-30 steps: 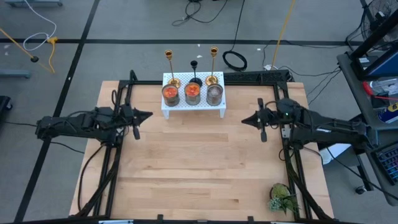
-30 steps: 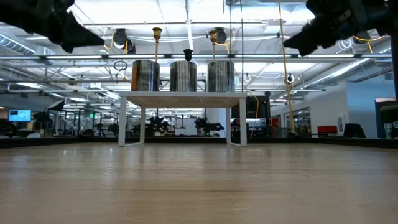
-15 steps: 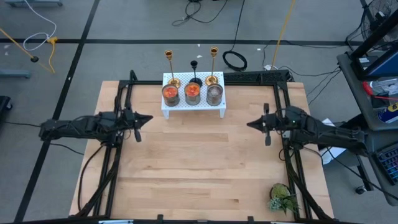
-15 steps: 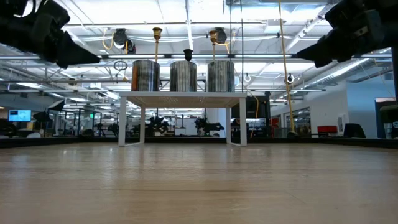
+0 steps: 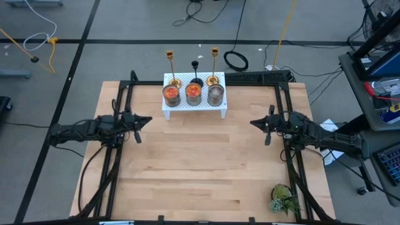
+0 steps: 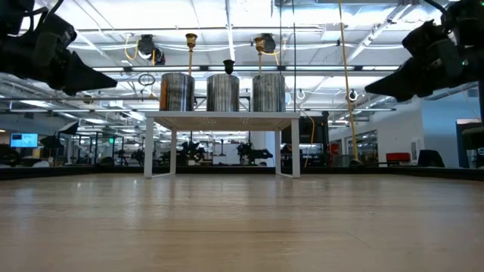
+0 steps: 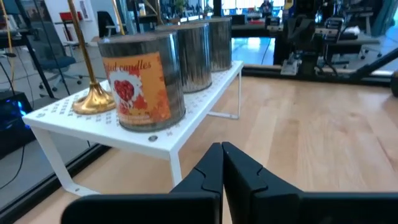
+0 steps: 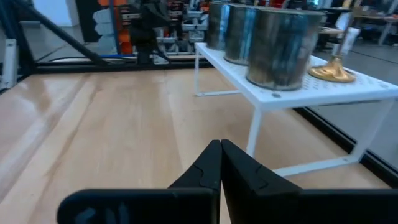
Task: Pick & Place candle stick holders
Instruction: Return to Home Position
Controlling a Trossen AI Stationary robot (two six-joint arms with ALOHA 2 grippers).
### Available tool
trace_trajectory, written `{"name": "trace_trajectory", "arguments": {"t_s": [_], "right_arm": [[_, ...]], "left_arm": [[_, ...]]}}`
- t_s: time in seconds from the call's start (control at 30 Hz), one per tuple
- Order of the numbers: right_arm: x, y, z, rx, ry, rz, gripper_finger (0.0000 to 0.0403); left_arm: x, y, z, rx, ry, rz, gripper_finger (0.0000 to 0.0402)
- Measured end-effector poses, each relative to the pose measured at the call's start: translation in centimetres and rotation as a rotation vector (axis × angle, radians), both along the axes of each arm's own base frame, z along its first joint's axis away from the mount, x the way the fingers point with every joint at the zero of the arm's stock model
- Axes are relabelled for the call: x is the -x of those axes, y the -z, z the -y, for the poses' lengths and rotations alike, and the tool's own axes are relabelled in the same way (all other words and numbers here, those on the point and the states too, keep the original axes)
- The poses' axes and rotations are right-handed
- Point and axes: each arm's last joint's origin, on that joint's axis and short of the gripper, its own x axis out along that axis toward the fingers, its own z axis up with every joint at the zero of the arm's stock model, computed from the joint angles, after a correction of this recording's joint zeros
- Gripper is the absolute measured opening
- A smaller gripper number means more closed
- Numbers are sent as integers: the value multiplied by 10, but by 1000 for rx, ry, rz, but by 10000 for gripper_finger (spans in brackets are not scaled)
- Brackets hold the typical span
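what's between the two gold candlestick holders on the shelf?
The shorter black candlestick holder, on the white shelf behind the middle candle jar; high view shows it.

- Shelf (image 5: 194, 109): white, dotted all over with small holes.
- Left candlestick holder (image 5: 170, 67) and right candlestick holder (image 5: 214, 62): shiny gold.
- Middle candlestick holder (image 5: 195, 70): black.
- Left candle tin (image 7: 144, 81): silvery metal, with an orange label bearing red hearts.
- Worktop (image 5: 200, 169): pale wood in long strips.
- Potted plant (image 5: 284, 199): green.
- Left pincer (image 7: 222, 147) and right pincer (image 8: 221, 144): black.
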Motion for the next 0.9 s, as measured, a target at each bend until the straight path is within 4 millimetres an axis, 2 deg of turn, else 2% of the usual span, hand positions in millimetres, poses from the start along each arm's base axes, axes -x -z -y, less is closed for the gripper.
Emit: {"name": "trace_trajectory", "arguments": {"t_s": [0.23,0.4,0.57,0.8,0.9], "right_arm": [[2,13,1,7,51,27,0],[3,17,1,-5,54,44,0],[3,18,1,-5,54,45,1],[3,18,1,-6,54,41,1],[3,18,1,-7,53,39,3]], "left_arm": [[1,6,0,21,-5,-56,27],[-2,10,1,-7,27,-51,18],[-6,11,3,-52,125,-18,4],[-12,14,8,-148,283,108,25],[-13,15,9,-159,339,100,26]]}}
